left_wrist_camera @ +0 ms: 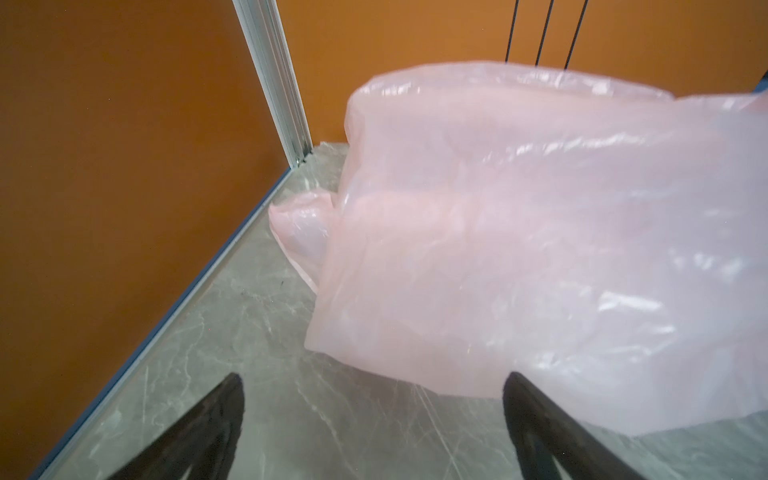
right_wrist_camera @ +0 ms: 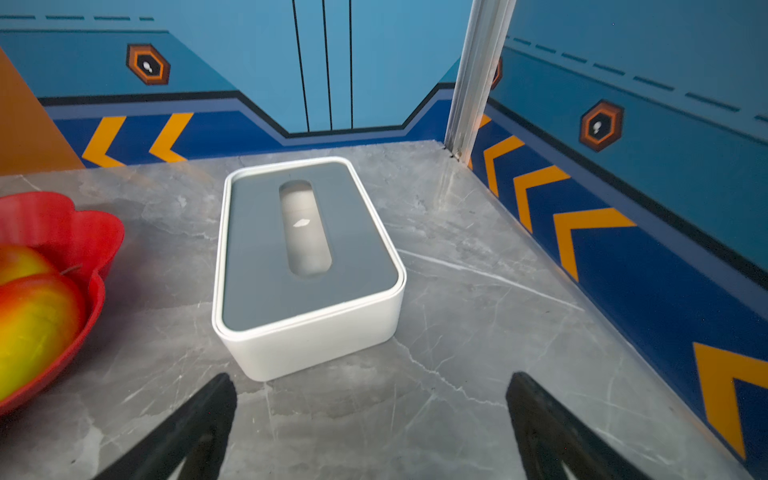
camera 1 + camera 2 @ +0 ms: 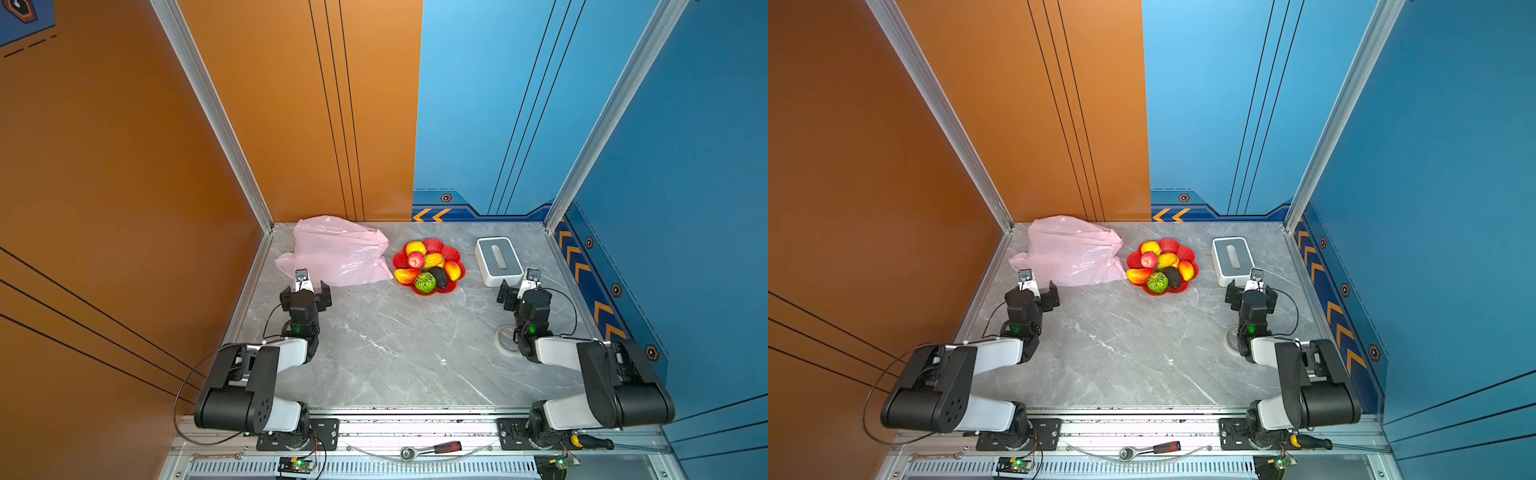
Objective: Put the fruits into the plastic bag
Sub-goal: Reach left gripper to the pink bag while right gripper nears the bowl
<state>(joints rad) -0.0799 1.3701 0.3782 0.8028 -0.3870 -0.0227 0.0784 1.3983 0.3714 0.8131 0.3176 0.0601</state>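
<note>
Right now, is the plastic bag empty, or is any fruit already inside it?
Apparently empty: the plastic bag lies slack, nothing shows through its film, and the fruits sit in the red dish beside it.

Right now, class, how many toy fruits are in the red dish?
7, all in the red dish: lemon at the back; apple and middle mango mid-dish; left mango and right mango at the sides; green fruit and avocado in front. Others could hide beneath.

Robot lab cell: aluminium frame point(image 3: 212, 104), printed wall panels point(image 3: 706, 166), 2 bench-mounted arms point(image 3: 291, 349).
</note>
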